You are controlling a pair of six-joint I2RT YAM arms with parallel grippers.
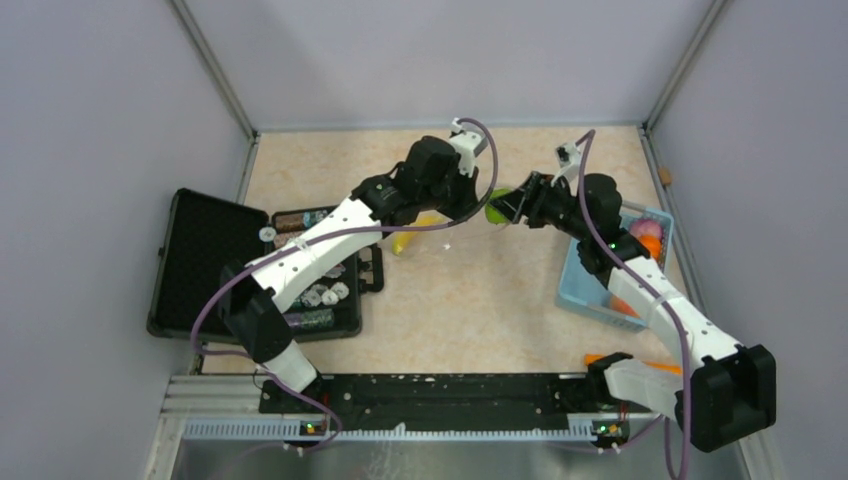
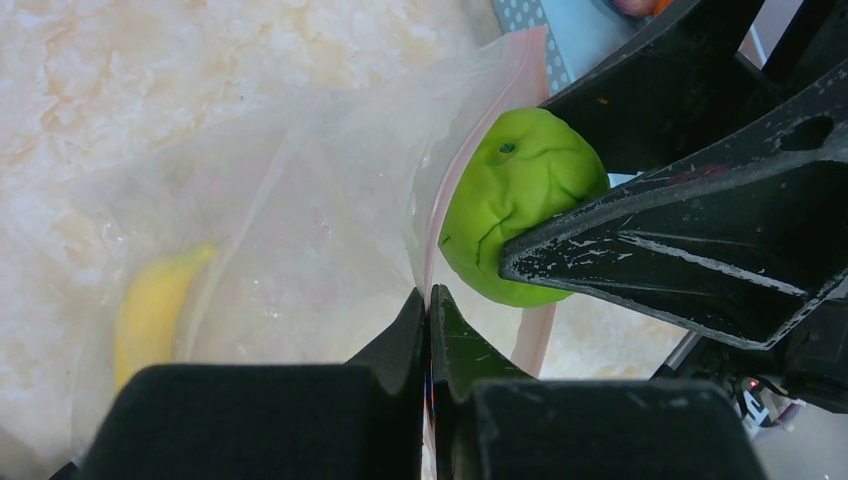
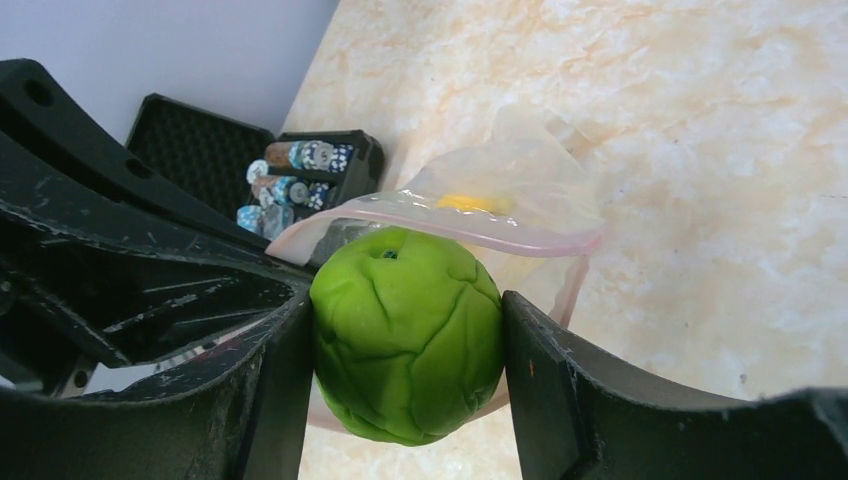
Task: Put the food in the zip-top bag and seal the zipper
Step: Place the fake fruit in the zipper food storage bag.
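Two robot arms meet over the middle of a beige marbled tabletop (image 1: 470,300). The right gripper (image 3: 405,350) clamps a green toy cabbage between its two black fingers, one on each side of it, with the stem dimple facing the clear zip-top bag (image 2: 300,200). The cabbage hangs right at the bag's open mouth, just beside the pinkish-red zipper (image 3: 480,235); whether it touches the strip cannot be told. The left gripper (image 2: 428,320) has its fingers pressed together, pinching the bag's rim next to the zipper and lifting that edge. A yellow banana (image 2: 150,305) already lies inside the bag, blurred by the crinkled plastic. On the right edge of the tabletop, a light-blue basket (image 1: 585,290) holds pink and orange fruit. On the left, a black case (image 1: 200,260) lies open, with round tokens (image 1: 325,292) in it.
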